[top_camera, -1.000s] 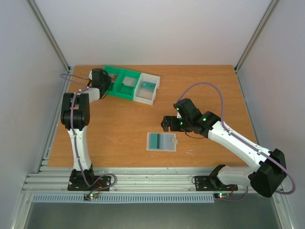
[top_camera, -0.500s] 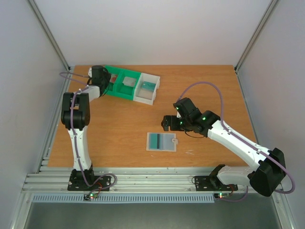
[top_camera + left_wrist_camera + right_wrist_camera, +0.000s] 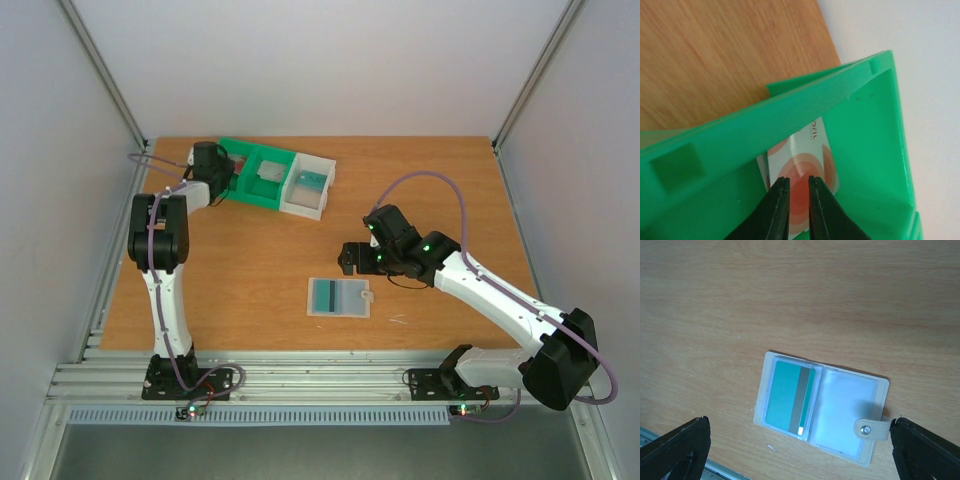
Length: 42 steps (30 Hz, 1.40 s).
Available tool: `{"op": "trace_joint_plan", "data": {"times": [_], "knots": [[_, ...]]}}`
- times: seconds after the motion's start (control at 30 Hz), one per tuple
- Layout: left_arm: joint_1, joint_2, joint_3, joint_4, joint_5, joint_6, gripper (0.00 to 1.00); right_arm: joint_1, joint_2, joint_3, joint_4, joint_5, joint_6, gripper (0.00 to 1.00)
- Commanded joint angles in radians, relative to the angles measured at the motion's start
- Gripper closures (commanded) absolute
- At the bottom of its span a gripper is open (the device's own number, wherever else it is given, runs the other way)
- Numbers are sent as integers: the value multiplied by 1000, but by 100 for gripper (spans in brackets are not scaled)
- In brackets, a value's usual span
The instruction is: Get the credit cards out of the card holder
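Observation:
The card holder (image 3: 338, 297) lies open on the table; in the right wrist view (image 3: 822, 410) its left panel holds a teal card (image 3: 790, 397) with a grey stripe, its right panel looks empty, and its tab (image 3: 870, 429) has a snap. My right gripper (image 3: 797, 421) hovers above it, open wide and empty, and also shows in the top view (image 3: 350, 258). My left gripper (image 3: 798, 187) is over the green tray's end compartment with its jaws a narrow gap apart. Below it a white card with red-orange circles (image 3: 810, 150) lies in that compartment. No dark red card is clear.
The green-and-white compartment tray (image 3: 290, 160) stands at the back left, with flat items in its middle and white compartments. Its green wall (image 3: 790, 115) rises close in front of my left fingers. The table's back edge is just behind the tray.
My left gripper has shifted slightly over the tray's end compartment. The right arm and the card holder have not moved.

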Motion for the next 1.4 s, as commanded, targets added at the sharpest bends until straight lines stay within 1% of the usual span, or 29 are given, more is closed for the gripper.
{"op": "trace_joint_plan", "data": {"times": [0.0,0.07,0.1,0.17,0.23,0.3,0.47,0.67,0.9,1.1,1.37], "knots": [[1,-55,-17,-33,16,47,87,-5,-19,4,-1,-6,10,1],[1,-67,-17,-61,14,58,87,-5,-19,3,1,-12,13,2],[0,-76,-19,-78,13,64,88,-6,-20,3,1,-14,14,2],[-1,-94,-20,-111,11,86,95,-5,-23,0,2,-20,18,2],[-1,-107,-12,-148,7,117,99,-5,-25,-3,2,-24,20,2],[0,-107,8,-222,8,141,99,-5,-25,-6,2,-30,22,2],[0,-108,39,-328,22,167,99,-5,-26,-11,2,-41,32,2],[-1,-127,41,-384,38,207,100,-5,-31,-21,7,-61,36,2],[-1,-89,65,-393,54,225,100,-5,-46,-46,7,-77,39,2],[0,-21,158,-439,42,241,100,-5,-38,-41,9,-78,49,2],[0,33,223,-442,54,239,100,-5,-3,-19,6,-61,31,2]]}}
